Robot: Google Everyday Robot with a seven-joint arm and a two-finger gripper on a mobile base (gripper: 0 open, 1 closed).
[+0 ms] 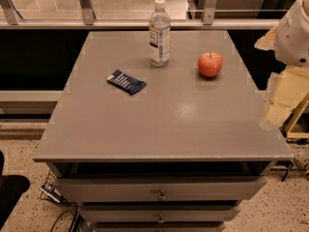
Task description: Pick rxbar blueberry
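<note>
Approach not begun: the gripper [282, 100] hangs off the desk's [169, 124] right edge, fully open; next, cross left to the snack bar [126, 81].

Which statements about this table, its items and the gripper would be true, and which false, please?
1. The snack bar lies flat on the table. True.
2. The water bottle lies on its side. False: it stands upright.
3. The gripper holds the snack bar. False: it hangs by the table's right edge in the camera view, apart from the bar.
4. The apple is nearer the gripper than the snack bar is. True.
5. Drawers sit under the tabletop. True.
</note>
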